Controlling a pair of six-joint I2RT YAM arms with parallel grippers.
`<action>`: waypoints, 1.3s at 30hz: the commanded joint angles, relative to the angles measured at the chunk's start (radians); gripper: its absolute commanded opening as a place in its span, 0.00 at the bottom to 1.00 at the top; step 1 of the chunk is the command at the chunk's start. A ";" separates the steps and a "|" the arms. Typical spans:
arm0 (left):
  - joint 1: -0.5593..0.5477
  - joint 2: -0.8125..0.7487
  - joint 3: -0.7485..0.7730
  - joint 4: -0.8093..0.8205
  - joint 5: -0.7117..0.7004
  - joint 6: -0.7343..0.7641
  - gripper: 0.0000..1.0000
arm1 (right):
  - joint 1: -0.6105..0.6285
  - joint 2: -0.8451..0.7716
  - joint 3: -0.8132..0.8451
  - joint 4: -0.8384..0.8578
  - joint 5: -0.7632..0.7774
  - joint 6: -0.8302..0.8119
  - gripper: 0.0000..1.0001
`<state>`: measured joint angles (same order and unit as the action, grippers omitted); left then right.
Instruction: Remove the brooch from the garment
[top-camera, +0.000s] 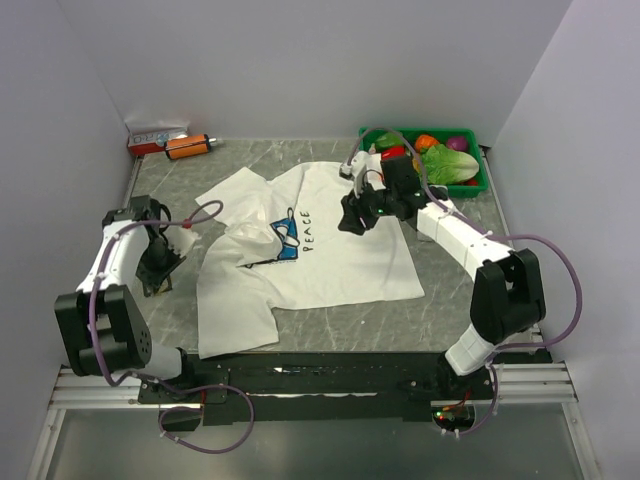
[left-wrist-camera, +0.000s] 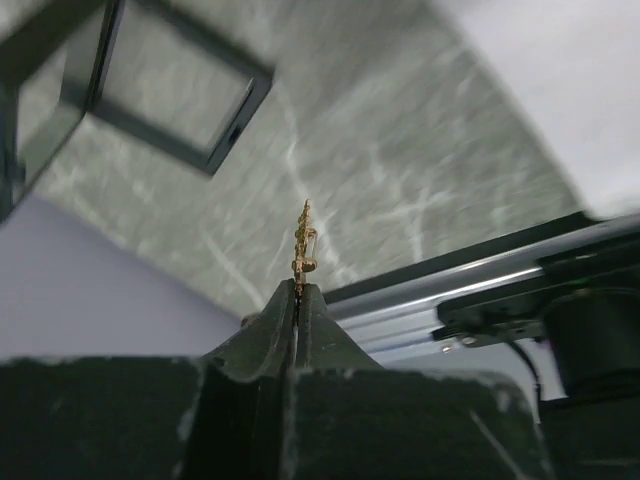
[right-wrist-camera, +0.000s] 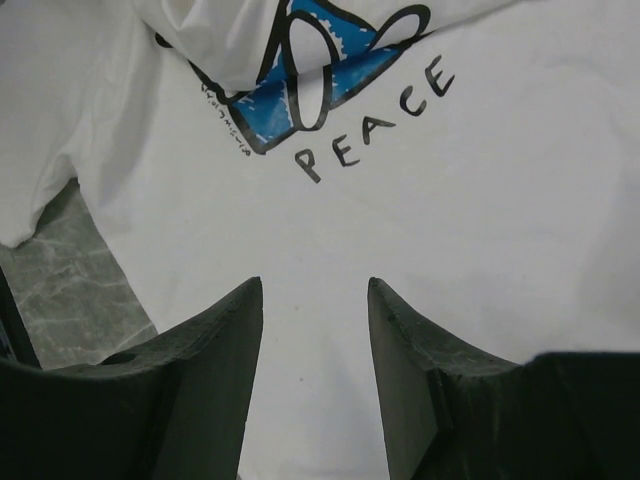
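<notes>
At the centre of the left wrist view, the left end effector (left-wrist-camera: 299, 292) is clenched on the brooch (left-wrist-camera: 302, 245), which stands upright from its tips over the counter (left-wrist-camera: 400, 150). Mid-frame in the top view, the right end effector (top-camera: 355, 222) hovers released, jaws apart, above the garment (top-camera: 340, 265) spread on the counter.

Grey marble tabletop (top-camera: 340, 325) enclosed by plain white walls (top-camera: 300, 60).

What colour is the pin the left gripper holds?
Gold; the pin shows best in the left wrist view.
</notes>
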<state>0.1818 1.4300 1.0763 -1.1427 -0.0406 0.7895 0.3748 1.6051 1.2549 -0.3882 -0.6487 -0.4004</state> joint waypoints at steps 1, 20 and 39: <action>0.025 -0.088 -0.068 0.121 -0.202 0.025 0.01 | 0.030 0.033 0.075 -0.012 -0.028 0.020 0.53; 0.047 -0.049 -0.136 0.468 -0.306 -0.161 0.01 | 0.072 0.111 0.184 -0.141 -0.035 0.021 0.53; 0.044 0.081 -0.110 0.486 -0.237 -0.147 0.01 | 0.075 0.136 0.176 -0.144 -0.009 0.006 0.54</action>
<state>0.2253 1.5028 0.9272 -0.6884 -0.3012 0.6430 0.4412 1.7226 1.3911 -0.5381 -0.6674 -0.3870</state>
